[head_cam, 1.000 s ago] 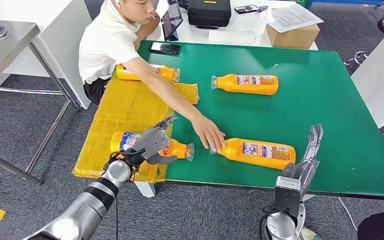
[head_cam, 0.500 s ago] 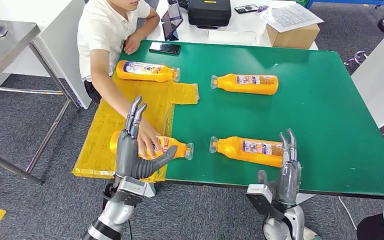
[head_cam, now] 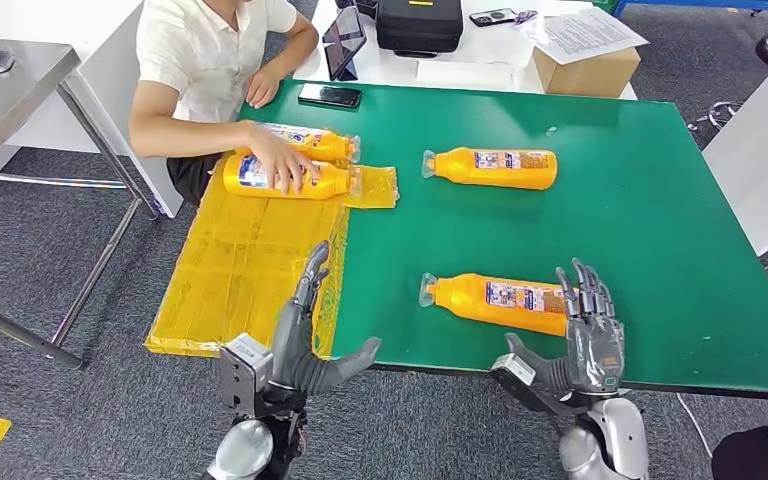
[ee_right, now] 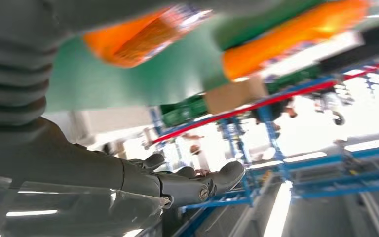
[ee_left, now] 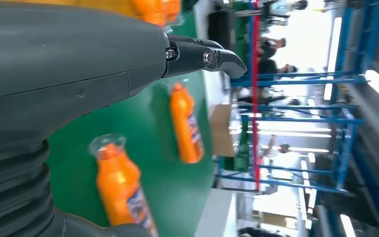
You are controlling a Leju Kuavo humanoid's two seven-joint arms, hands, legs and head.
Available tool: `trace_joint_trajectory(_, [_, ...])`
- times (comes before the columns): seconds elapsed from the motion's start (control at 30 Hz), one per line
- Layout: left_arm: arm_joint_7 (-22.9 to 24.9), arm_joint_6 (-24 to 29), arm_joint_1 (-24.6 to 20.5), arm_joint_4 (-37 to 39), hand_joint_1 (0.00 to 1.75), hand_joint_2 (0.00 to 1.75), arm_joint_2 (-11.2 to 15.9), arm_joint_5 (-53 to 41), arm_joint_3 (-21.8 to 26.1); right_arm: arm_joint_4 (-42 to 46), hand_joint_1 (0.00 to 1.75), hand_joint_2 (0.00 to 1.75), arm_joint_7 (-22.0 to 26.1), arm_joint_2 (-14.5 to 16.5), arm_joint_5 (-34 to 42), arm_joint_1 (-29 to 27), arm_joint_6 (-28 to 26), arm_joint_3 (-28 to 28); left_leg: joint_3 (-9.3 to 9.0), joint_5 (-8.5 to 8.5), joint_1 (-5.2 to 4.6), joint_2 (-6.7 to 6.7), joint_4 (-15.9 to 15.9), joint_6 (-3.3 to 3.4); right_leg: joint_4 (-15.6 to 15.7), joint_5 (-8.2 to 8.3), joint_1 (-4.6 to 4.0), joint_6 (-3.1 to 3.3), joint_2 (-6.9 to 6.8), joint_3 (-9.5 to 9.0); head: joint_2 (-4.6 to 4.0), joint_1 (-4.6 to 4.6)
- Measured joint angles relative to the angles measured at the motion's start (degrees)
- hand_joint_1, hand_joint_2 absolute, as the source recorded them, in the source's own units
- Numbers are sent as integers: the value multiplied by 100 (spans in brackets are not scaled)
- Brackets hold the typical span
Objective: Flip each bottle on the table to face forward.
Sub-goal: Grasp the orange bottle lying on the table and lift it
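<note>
- Hands first: my left hand [head_cam: 305,345] stood empty at the near table edge, fingers spread and pointing up; my right hand [head_cam: 582,335] was likewise empty and spread, just in front of and above the base of the nearest bottle [head_cam: 505,299].
- That bottle lay on its side on the green table [head_cam: 660,200], cap toward my left. A second bottle [head_cam: 493,167] lay farther back, well apart from both hands.
- Two more bottles [head_cam: 280,175] lay on the yellow sheet [head_cam: 240,260] under a person's hand [head_cam: 278,160]; reaching there risked a collision, I judged.
- Rolling was my worry: a round bottle pushed by one hand could have slid off the near edge.
- Its smooth plastic could have slipped in a loose grasp, I judged.
</note>
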State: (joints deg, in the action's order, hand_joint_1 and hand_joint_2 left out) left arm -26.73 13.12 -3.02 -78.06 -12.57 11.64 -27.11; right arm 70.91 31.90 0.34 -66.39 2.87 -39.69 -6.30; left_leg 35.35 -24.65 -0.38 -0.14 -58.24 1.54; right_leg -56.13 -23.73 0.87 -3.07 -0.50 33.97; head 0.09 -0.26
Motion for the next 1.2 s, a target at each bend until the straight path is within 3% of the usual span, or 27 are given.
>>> trace_joint_trajectory(0.17, [-28,-210,-15,365,0,175,-10,147,-222,-732,0,175,-471,-310,-609,515,0,-99,-2,4,-1,2,-1,5,0,2,1,-1,-1,-1,0,-1])
trace_joint_trajectory(0.37, [-96,-36,-73,529,0,175,-19,-16,-387,-1685,0,175,-840,-637,-612,1069,-1,92,-2,7,-1,1,-1,7,-2,2,0,-2,-1,-2,0,-1])
trace_joint_trajectory(0.83, [74,351,-145,672,0,175,-50,-99,-459,-2834,0,175,-1184,-876,-226,1591,1,663,0,7,-1,-2,-1,7,-1,2,1,-2,-4,-2,0,-1])
trace_joint_trajectory(0.97, [180,511,-160,712,0,175,-57,-145,-470,-3017,0,0,-1228,-907,19,1645,120,783,0,7,-1,-2,-1,7,-1,2,0,-2,-4,-2,0,-1])
trace_joint_trajectory(1.2, [388,531,-191,735,0,175,-57,-107,-542,-3199,0,0,-1236,-965,408,1685,509,1031,0,7,-1,-2,-1,7,-1,2,0,-2,-4,-2,0,0])
